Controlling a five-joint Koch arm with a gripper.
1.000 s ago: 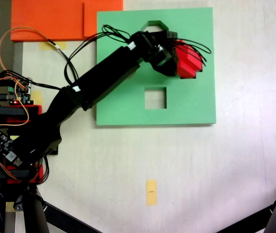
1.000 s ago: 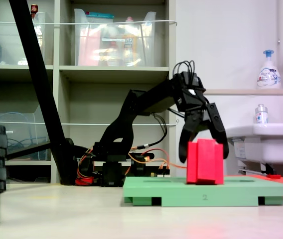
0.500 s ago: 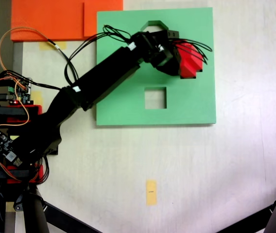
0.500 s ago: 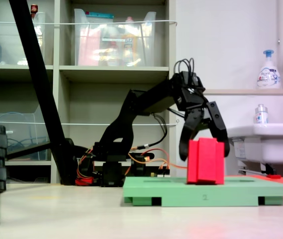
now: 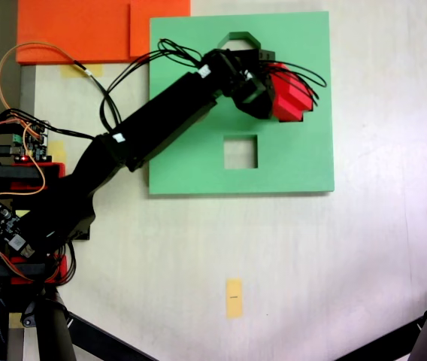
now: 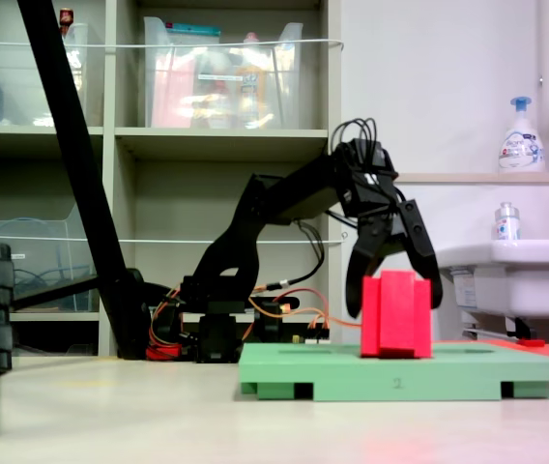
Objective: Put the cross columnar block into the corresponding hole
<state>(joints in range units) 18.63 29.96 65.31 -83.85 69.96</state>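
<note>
Red cross columnar block (image 6: pixel 396 315) standing upright on the green foam board (image 6: pixel 468 372), long axis vertical, base resting in or on the board's surface near the right half in the low side view. Depth of seating in the plus-shaped hole not discernible; the hole itself hidden beneath the block and gripper. In the top-down fixed view, block (image 5: pixel 292 94) located in the upper right quarter of the board (image 5: pixel 296 162), close to the board's right edge and well apart from its top edge.

Gripper (image 6: pixel 394 302) partly open, jaws straddling the block's upper part, one tip on each side; contact with the block's sides not clear, no firm clamp evident. From above, gripper (image 5: pixel 272 96) reaching in from the left, partly covering the block.

Square cutout (image 5: pixel 240 152) unoccupied below the block in the top-down view; octagonal cutout (image 5: pixel 237 38) at the board's top edge, partly covered by the arm. Orange foam sheet (image 5: pixel 78 28) touching the board's upper left corner area. Open pale desk (image 5: pixel 379 256) to the right of and below the board. Small yellow tape tab (image 5: pixel 234 298) well apart, lower centre.
</note>
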